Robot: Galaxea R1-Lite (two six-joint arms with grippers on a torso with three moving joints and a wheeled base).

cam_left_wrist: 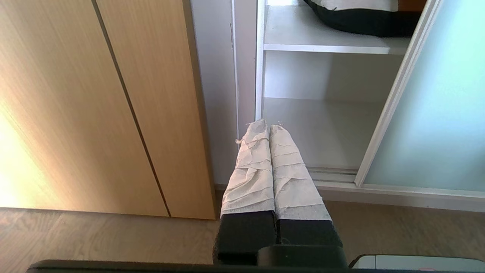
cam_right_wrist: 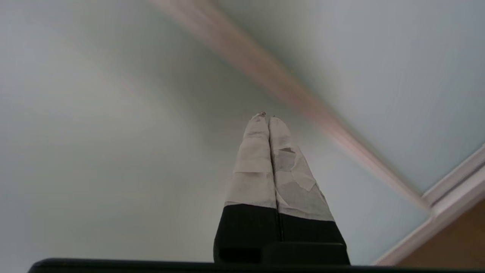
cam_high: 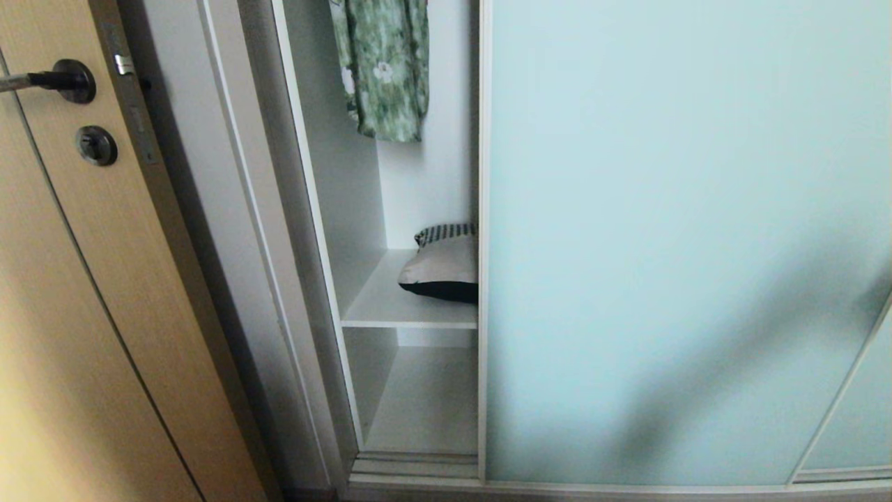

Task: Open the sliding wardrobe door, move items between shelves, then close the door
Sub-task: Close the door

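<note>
Door: sliding wardrobe door [cam_high: 683, 237], frosted pale glass in thin silver frame, partly open; gap at its left edge shows the compartment.
Step (my read): either still opening or closing, can't tell which; the opening looks narrow for reaching in.
How to do it well: press flat on the glass or hook the frame edge [cam_high: 482, 279], push along the track, keep force level so panel doesn't rack; go slow near the end stop.
R hand [cam_right_wrist: 268, 118]: taped fingers pressed together, holding nothing; tip close to the glass w/ a frame rail running diagonally just beyond. Contact w/ glass can't be told. Not in head view, only a dark shadow low on the panel.
L hand [cam_left_wrist: 268, 127]: fingers together, empty, parked low, pointing at the lower shelf [cam_left_wrist: 322, 129].
Items: folded bundle [cam_high: 442, 268] on upper shelf [cam_high: 397, 307], partly hidden behind door edge; well left of where R hand works.
Other: green floral garment [cam_high: 383, 70] hangs above; wooden door [cam_high: 77, 293] at left.
</note>
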